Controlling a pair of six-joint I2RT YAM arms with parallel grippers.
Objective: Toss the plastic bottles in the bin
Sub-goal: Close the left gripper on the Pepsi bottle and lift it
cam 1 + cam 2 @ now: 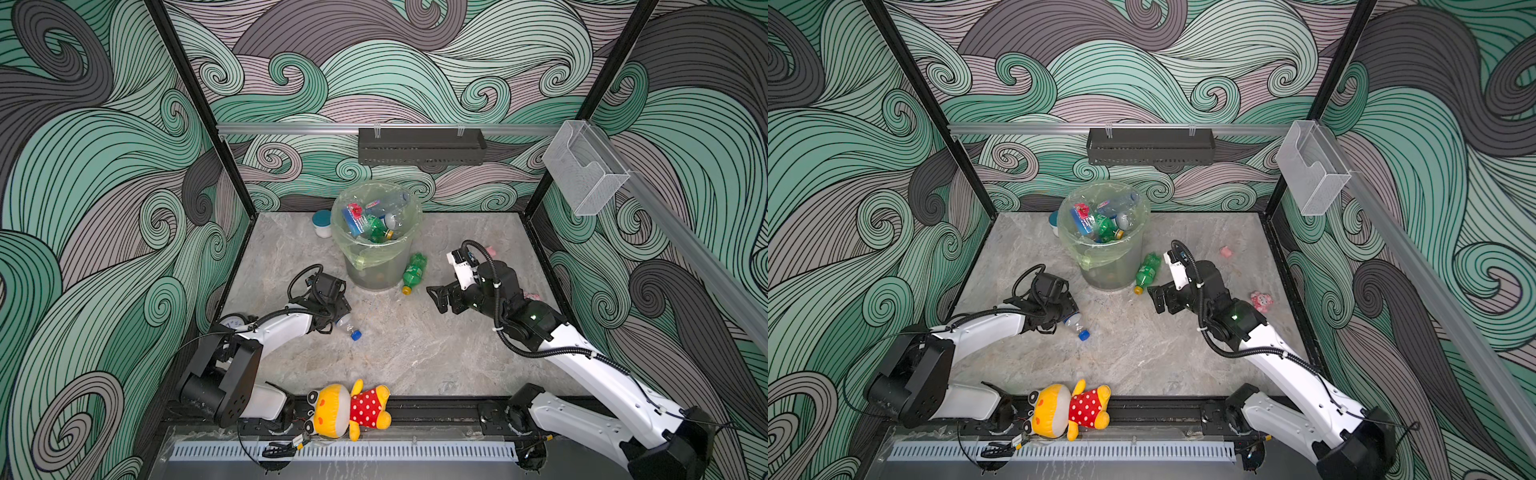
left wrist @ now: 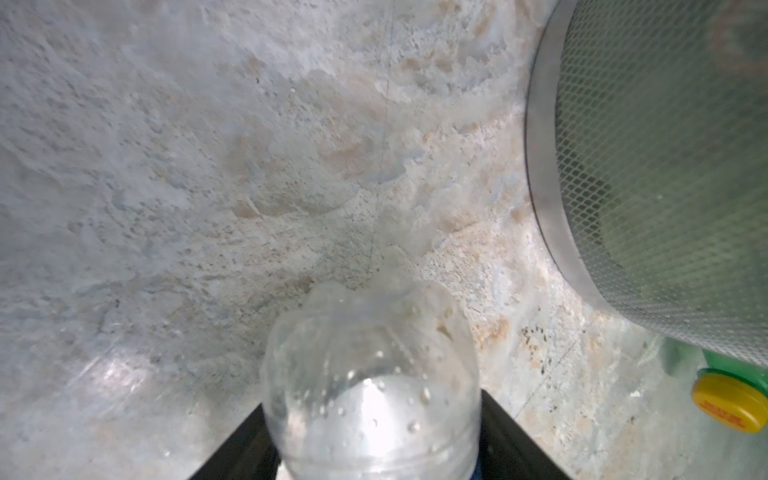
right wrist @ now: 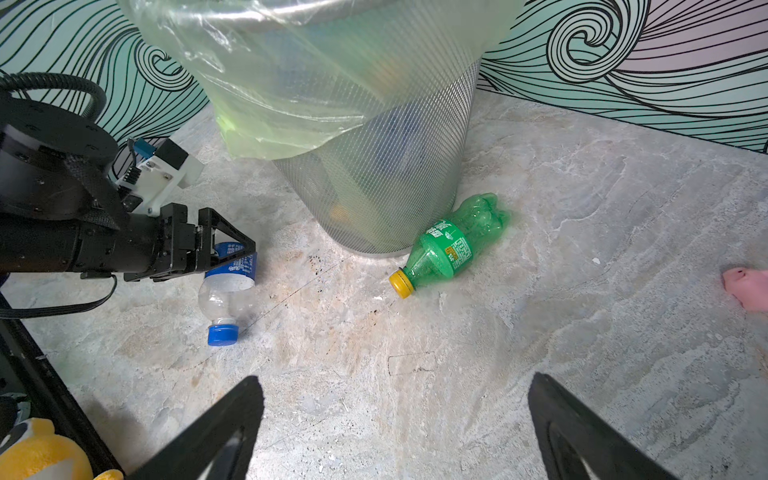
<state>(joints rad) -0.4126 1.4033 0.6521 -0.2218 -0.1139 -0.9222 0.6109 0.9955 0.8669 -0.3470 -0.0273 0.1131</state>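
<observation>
A clear bottle point(image 1: 348, 325) with a blue cap and blue label lies on its side on the floor. My left gripper point(image 1: 337, 316) is part open around its label. In the left wrist view the bottle's base point(image 2: 370, 395) fills the gap between the black fingers point(image 2: 511, 440). The right wrist view shows this from the side point(image 3: 232, 253). A green yellow-capped bottle point(image 1: 414, 272) lies against the foot of the bin point(image 1: 376, 266). The bin has a yellow-green liner and holds several bottles point(image 1: 374, 218). My right gripper point(image 1: 437, 298) hovers open and empty just right of the green bottle point(image 3: 453, 245).
A white jar with a teal lid point(image 1: 322, 223) stands left of the bin. A yellow plush toy point(image 1: 351, 409) lies on the front rail. Two small pink things point(image 1: 1261, 301) point(image 1: 1225, 251) lie at the right. A black tray point(image 1: 422, 146) and a clear box point(image 1: 584, 170) hang on the walls.
</observation>
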